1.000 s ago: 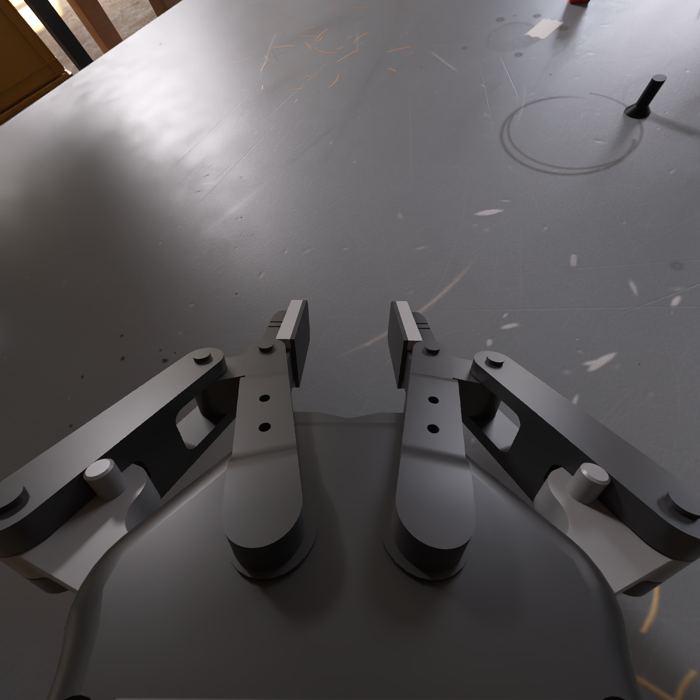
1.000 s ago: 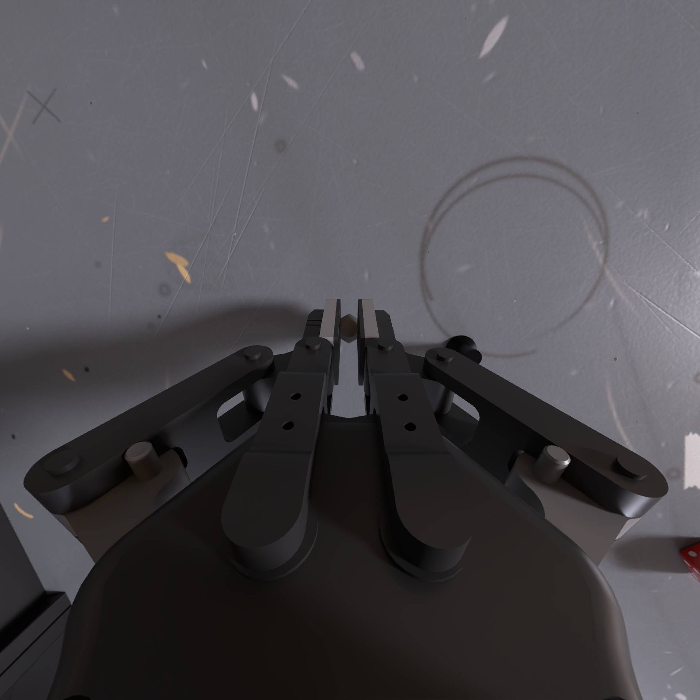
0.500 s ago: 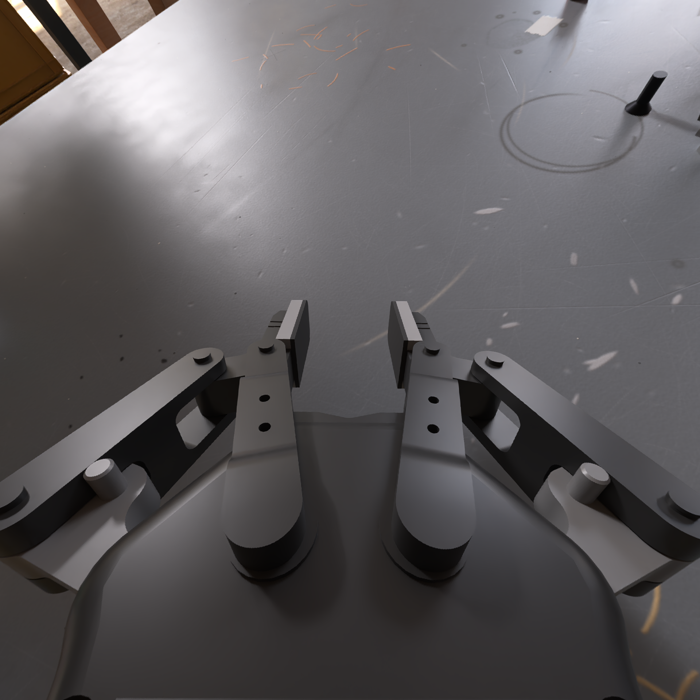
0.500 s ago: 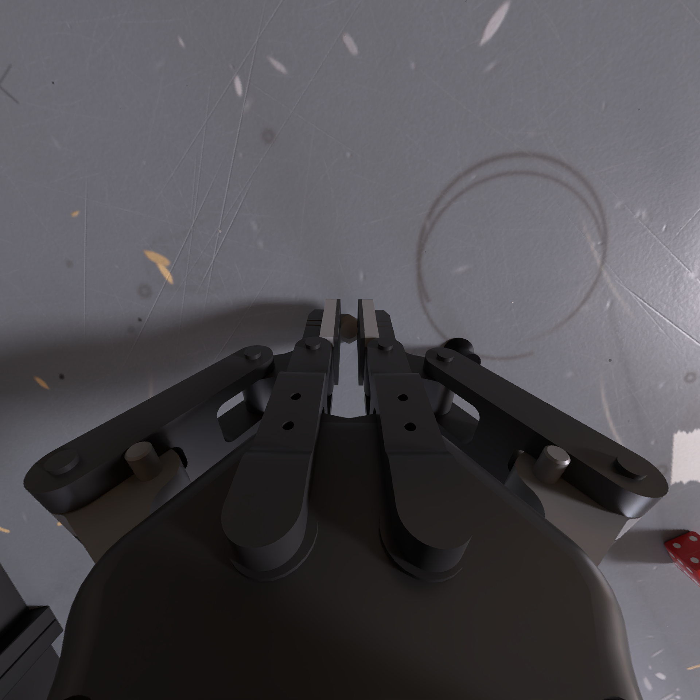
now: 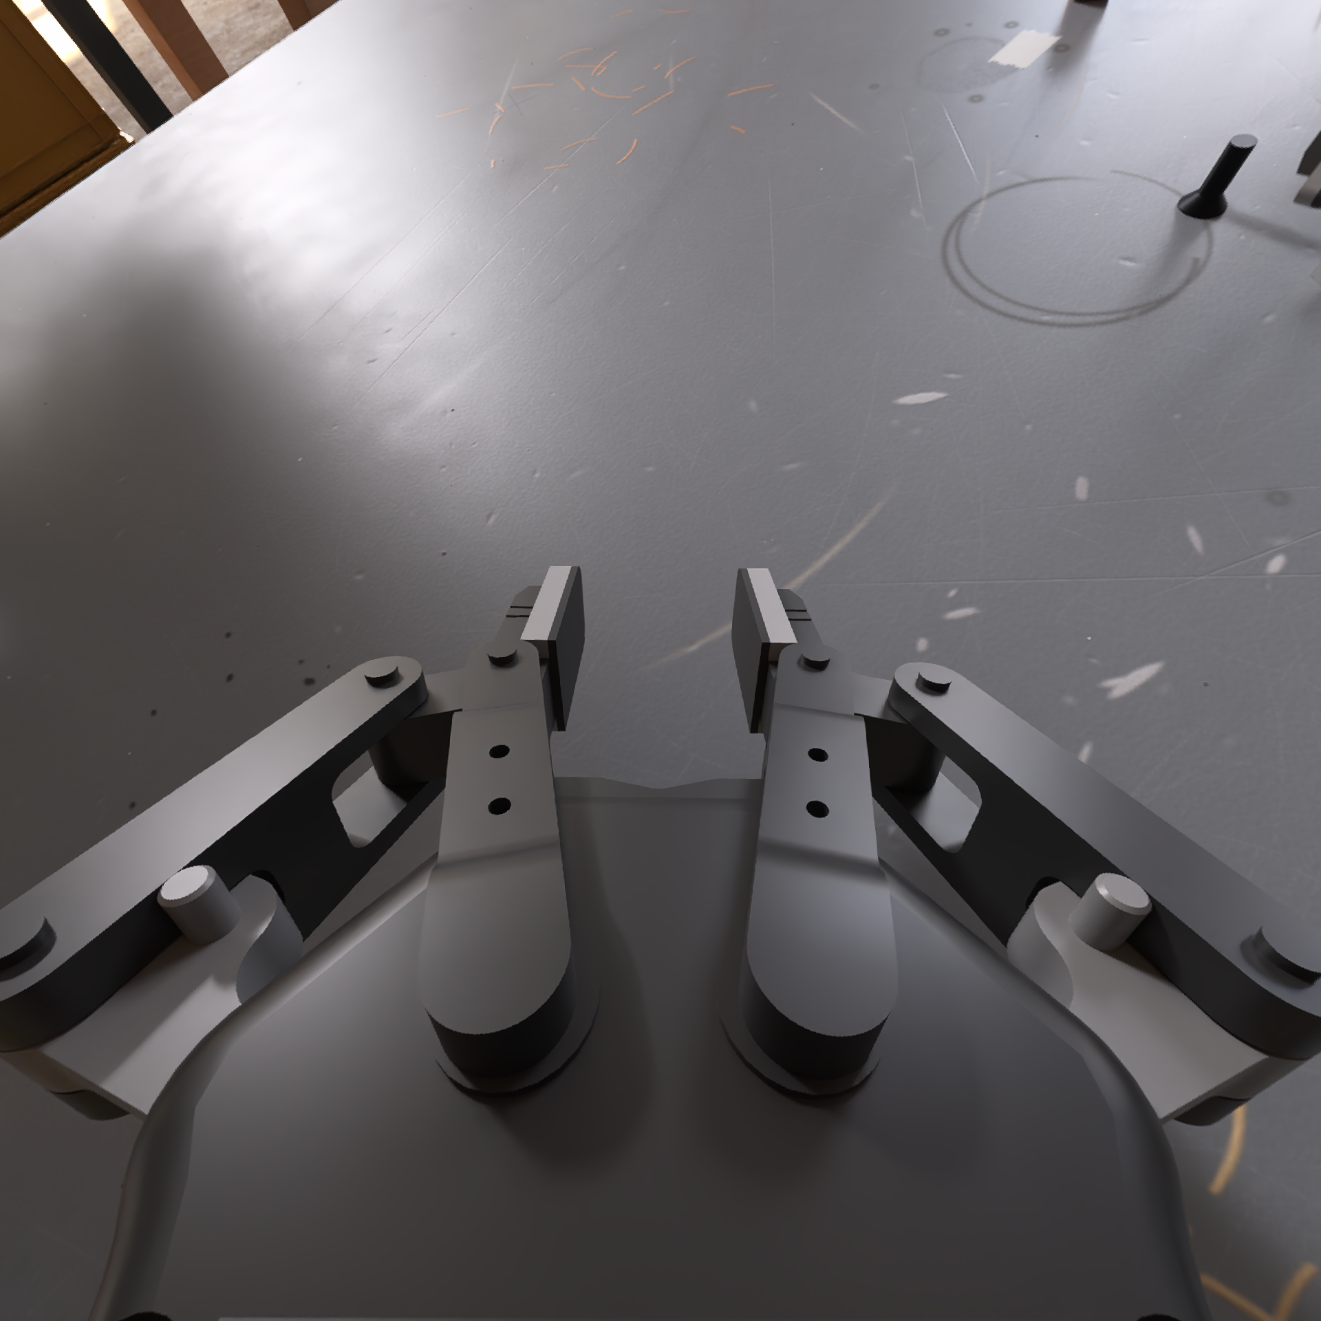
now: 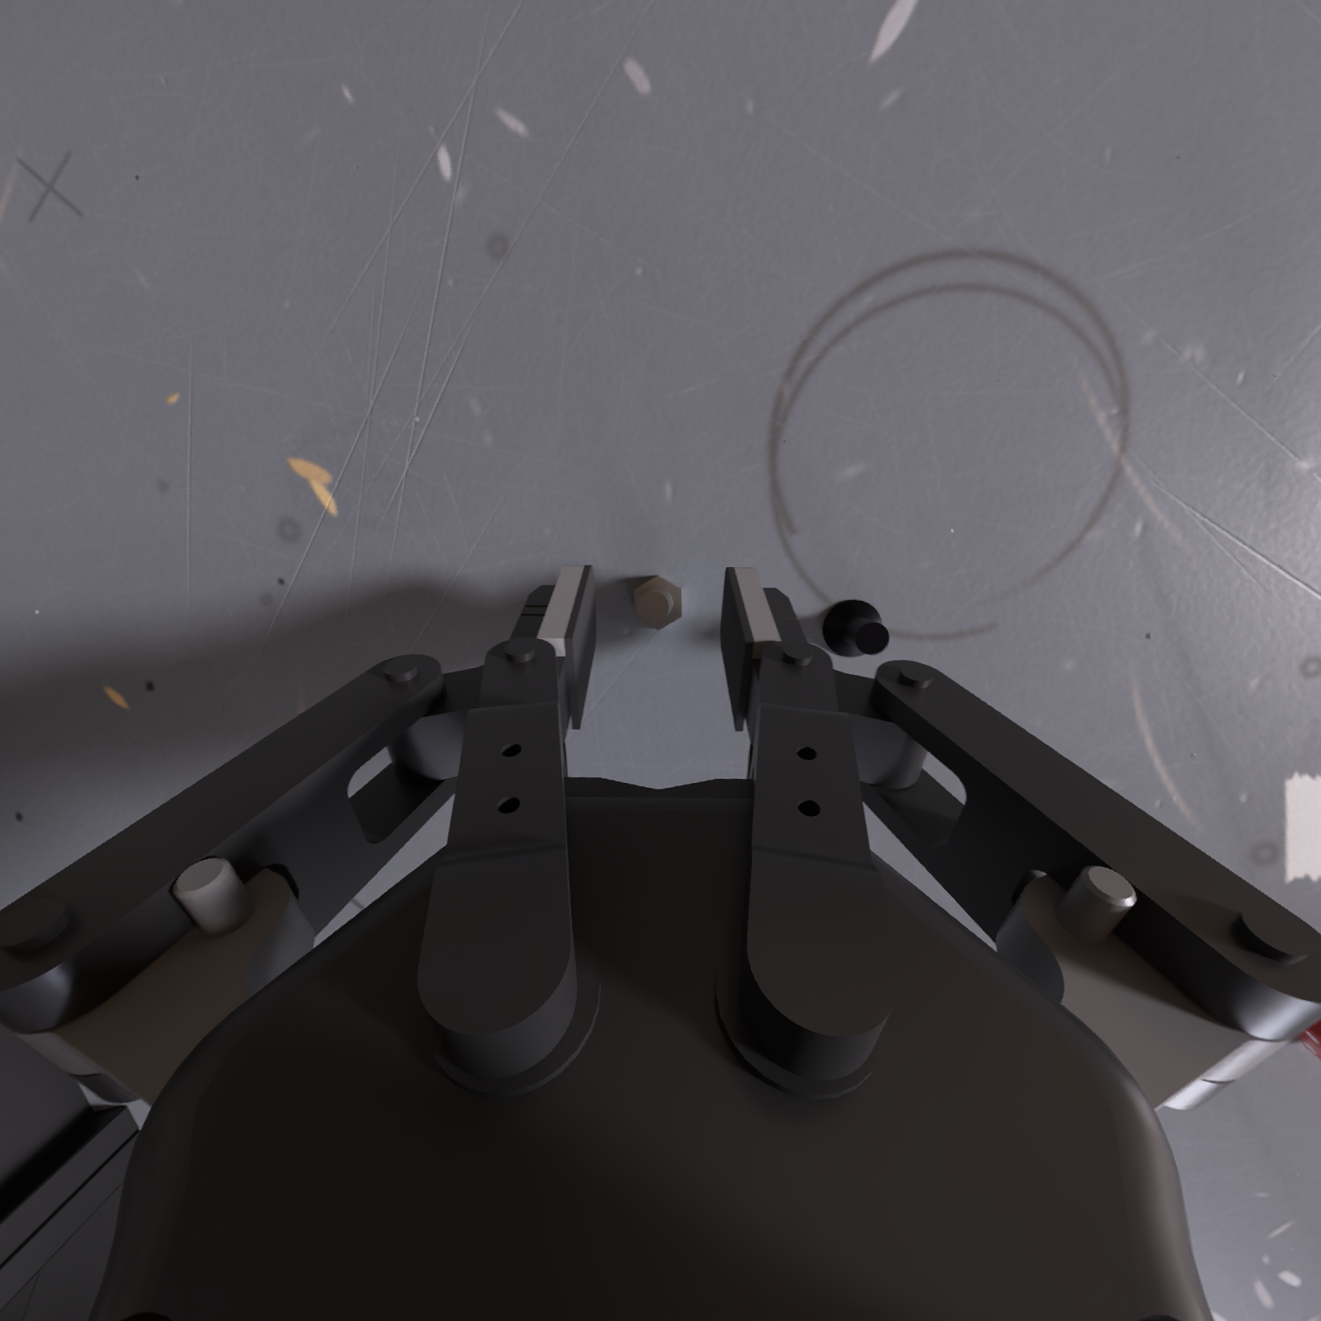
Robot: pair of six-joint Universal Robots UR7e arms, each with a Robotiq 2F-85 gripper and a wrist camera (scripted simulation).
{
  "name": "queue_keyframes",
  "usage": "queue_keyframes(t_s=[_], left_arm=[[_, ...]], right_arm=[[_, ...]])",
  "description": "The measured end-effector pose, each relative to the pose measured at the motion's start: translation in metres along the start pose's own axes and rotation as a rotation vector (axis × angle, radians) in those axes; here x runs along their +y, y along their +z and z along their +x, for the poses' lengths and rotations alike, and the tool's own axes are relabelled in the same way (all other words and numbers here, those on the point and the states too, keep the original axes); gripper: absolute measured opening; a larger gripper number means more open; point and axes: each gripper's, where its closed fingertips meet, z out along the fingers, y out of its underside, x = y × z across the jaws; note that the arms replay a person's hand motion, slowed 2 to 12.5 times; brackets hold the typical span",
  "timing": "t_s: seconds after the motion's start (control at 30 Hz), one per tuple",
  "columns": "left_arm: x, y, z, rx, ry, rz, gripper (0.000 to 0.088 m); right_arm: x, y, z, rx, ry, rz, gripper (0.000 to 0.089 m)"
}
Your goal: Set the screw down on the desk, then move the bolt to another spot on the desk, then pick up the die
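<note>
In the right wrist view, my right gripper (image 6: 657,611) is open. A small beige hex-head bolt (image 6: 656,600) stands between its fingertips on the grey desk (image 6: 643,322), touching neither finger. A black screw (image 6: 854,629) stands just right of the right finger. It also shows in the left wrist view (image 5: 1215,182), head down at the far right. A red sliver of the die (image 6: 1312,1054) peeks out at the right edge, behind the gripper's linkage. My left gripper (image 5: 657,607) is open and empty above bare desk.
A white tape strip (image 6: 1304,829) lies on the desk at the right, also visible far off in the left wrist view (image 5: 1022,50). A dark box (image 6: 43,1144) sits at the lower left. The desk's far left edge (image 5: 179,114) borders brown furniture.
My right gripper has opened and let go of the bolt, which now stands free between the fingers. The left gripper has not moved.
</note>
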Motion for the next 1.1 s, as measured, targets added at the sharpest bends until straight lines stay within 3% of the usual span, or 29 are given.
queue_keyframes(t_s=[0.17,0.53,0.67,0.9,1.1], left_arm=[[0.0,0.0,0.0,0.0,0.001,0.001,0.0381],[0.0,0.0,0.001,0.0,0.005,-0.003,0.0381],[0.001,0.001,0.001,0.0,0.007,-0.005,0.0381],[0.001,0.001,0.001,0.0,0.012,-0.01,0.0381],[0.002,0.002,0.002,0.0,0.016,-0.015,0.0381]], right_arm=[[0.005,-0.015,0.014,0.043,0.04,0.034,0.0428],[0.017,-0.059,0.059,0.195,0.195,0.187,0.0433],[0.026,-0.076,0.085,0.289,0.293,0.244,0.0433],[0.06,-0.099,0.132,0.46,0.532,0.274,0.0433],[0.084,-0.099,0.15,0.472,0.699,0.27,0.0432]])
